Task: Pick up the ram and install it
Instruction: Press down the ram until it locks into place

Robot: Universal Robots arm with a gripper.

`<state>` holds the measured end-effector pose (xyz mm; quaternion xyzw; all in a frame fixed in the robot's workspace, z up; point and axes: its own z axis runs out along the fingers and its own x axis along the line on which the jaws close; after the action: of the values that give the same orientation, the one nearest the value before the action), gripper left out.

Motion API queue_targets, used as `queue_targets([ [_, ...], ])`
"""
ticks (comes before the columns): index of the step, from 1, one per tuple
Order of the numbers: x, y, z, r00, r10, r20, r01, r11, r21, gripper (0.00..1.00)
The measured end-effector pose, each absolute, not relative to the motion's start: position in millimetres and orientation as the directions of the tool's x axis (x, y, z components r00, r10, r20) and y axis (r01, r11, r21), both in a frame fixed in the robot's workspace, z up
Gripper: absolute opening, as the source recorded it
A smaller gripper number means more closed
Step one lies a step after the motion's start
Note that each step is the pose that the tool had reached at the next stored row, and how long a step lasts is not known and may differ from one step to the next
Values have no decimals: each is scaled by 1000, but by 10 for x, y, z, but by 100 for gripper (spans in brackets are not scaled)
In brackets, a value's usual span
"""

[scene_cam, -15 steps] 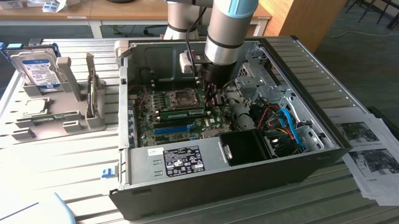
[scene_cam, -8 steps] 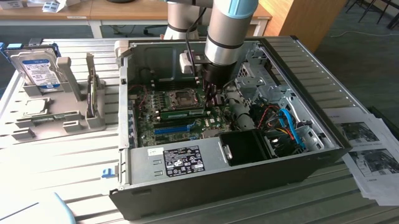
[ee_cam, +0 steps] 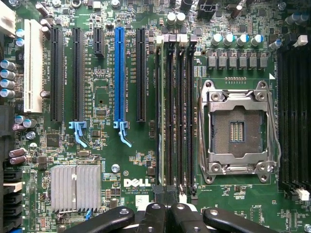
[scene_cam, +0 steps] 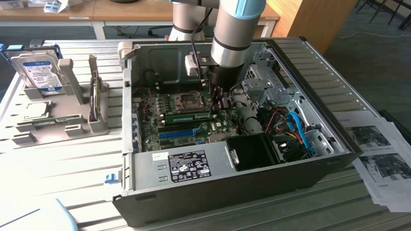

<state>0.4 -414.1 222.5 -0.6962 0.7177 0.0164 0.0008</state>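
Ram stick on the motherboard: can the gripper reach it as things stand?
Probably yes. The gripper, shut, hangs over the memory slots inside the open case. The ram stands edge-up close beside it, and nothing lies between them.

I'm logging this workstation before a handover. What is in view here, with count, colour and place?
computer case: one, dark grey, lying open on the table
motherboard: one, green, inside the case
ram: two, green, one in a slot beside the processor socket, one in the grey rack
processor socket: one, silver, empty
blue slot: one, between black slots
hard drive: one, silver, upright in the grey rack
papers: several, white, exterior view's right
gripper: one, black, shut, over the memory slots
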Motion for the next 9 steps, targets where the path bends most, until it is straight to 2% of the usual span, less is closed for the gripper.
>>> queue_targets([
  [9,4,-4140,2223,-31,-999,-25,-999,30,22,9],
])
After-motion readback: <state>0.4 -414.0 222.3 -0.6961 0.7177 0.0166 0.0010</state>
